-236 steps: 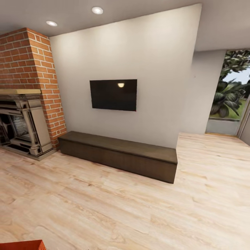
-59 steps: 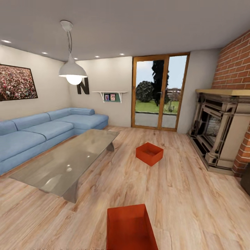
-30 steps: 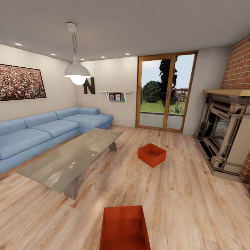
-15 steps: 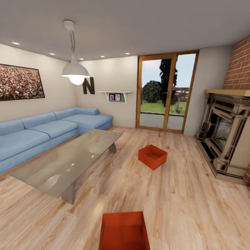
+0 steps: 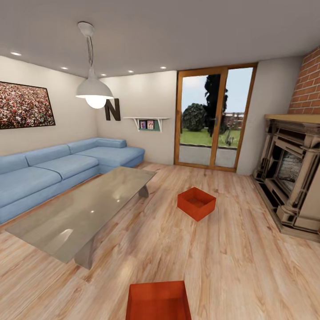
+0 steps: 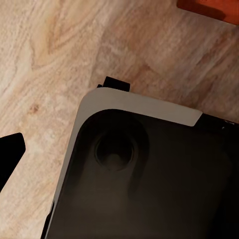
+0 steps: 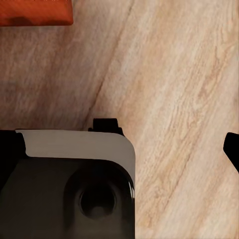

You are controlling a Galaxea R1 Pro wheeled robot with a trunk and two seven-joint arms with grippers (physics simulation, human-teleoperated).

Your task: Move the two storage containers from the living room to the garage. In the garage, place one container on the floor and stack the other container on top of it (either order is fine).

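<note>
Near red-orange open box bin (image 5: 158,300): cut by the head view's lower edge, front wall out of sight. The left wrist view catches just a corner of red-orange (image 6: 211,8) at its edge; the right wrist view a strip (image 7: 35,12).

Black left gripper finger (image 6: 10,157): one tip only, its mate unseen, so the jaw gap is unreadable. Right gripper open, two dark tips (image 7: 232,148) clipped by the frame.

Dark rounded robot base (image 6: 149,174) hides the wood planks beneath it.

Blue sectional sofa (image 5: 53,171): near end cut off. Stone fireplace (image 5: 291,171): clipped. Shelf pictures (image 5: 146,125): too small to read.
</note>
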